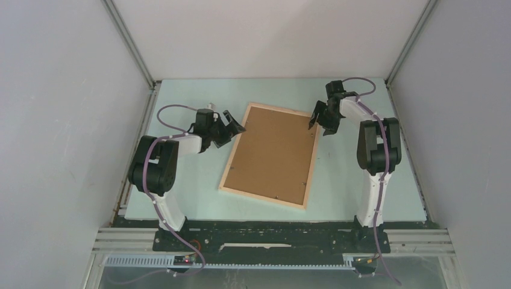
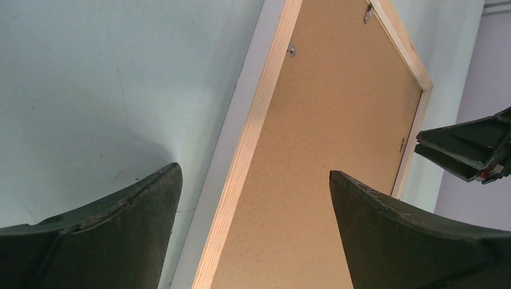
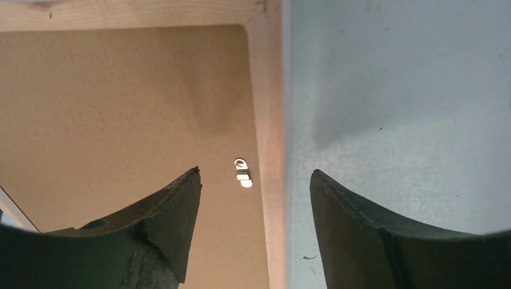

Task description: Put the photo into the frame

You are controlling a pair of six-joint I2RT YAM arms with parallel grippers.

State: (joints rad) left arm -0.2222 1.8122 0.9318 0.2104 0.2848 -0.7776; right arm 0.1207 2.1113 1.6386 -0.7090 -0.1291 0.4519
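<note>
The frame (image 1: 262,198) of thin light wood lies face down, tilted, in the middle of the table. A plain brown backing board (image 1: 274,153) fills it, held by small metal tabs (image 3: 242,172). The photo is hidden or out of view. My left gripper (image 1: 235,125) is open and empty at the frame's upper left edge; in the left wrist view (image 2: 253,169) its jaws straddle the wood rim (image 2: 265,90). My right gripper (image 1: 319,123) is open and empty at the upper right edge; in the right wrist view (image 3: 255,171) its jaws straddle the rim (image 3: 265,90) beside a tab.
The pale green table top (image 1: 193,174) is boxed in by grey walls at the left, back and right. The right gripper's fingers (image 2: 464,150) show at the right edge of the left wrist view. A small white piece shows at the left wrist.
</note>
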